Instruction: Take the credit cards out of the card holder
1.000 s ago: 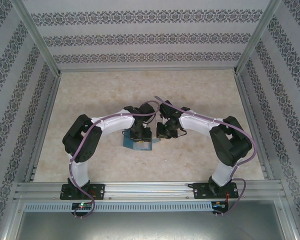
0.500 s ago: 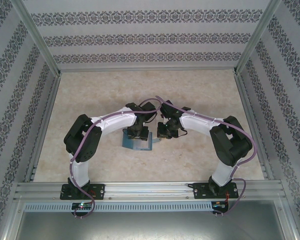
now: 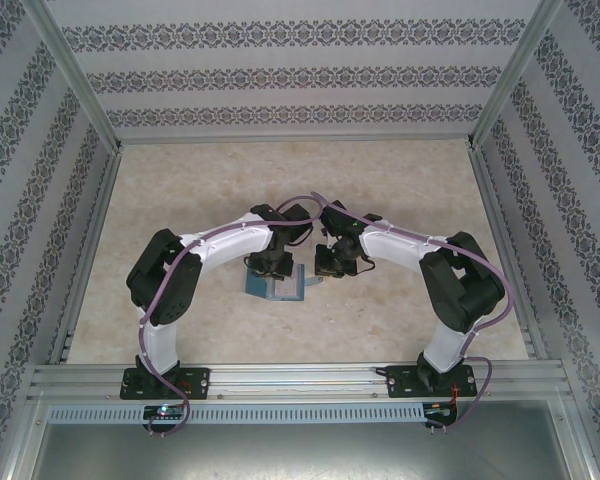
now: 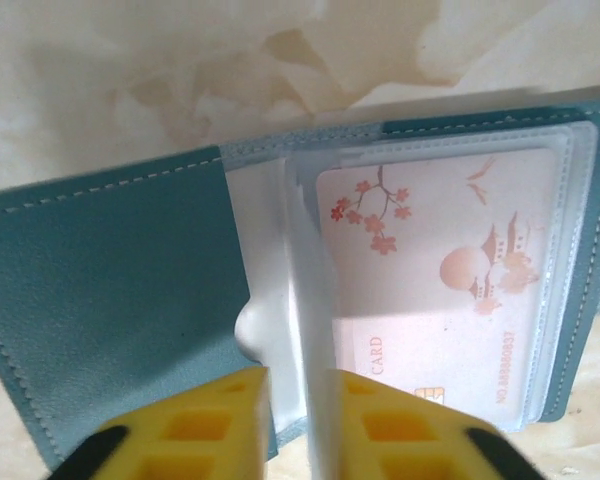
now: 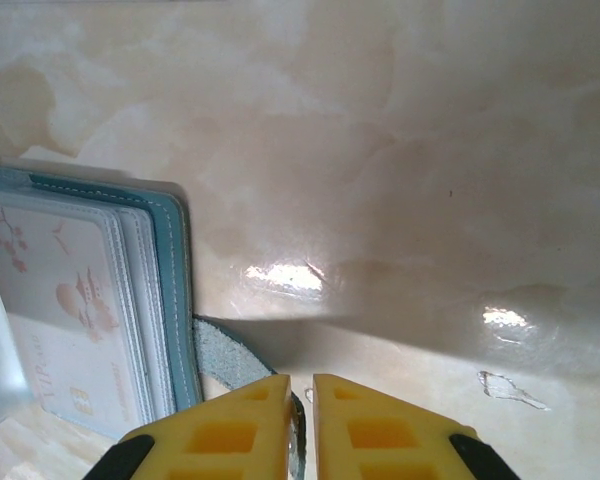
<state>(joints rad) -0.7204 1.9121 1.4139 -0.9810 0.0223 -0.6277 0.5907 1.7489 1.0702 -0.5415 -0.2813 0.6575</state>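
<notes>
The teal card holder (image 4: 100,270) lies open on the table, also seen in the top view (image 3: 277,287). A pale credit card (image 4: 450,270) with reddish blossom and temple marks sits in its clear sleeves, and shows again in the right wrist view (image 5: 60,300). My left gripper (image 4: 298,385) is closing on a thin pale sleeve page (image 4: 305,260) standing edge-on; whether a card is inside it I cannot tell. My right gripper (image 5: 302,385) is slightly open at the holder's strap tab (image 5: 225,360) at its right edge. The black card is out of view.
The marbled beige table (image 3: 410,190) stretches around the holder, with patterned walls and metal frame rails (image 3: 290,378) on all sides. Both arms meet over the table's middle, wrists close together.
My left gripper has shifted slightly left and back, uncovering more of the holder's near edge. The right arm has stayed put.
</notes>
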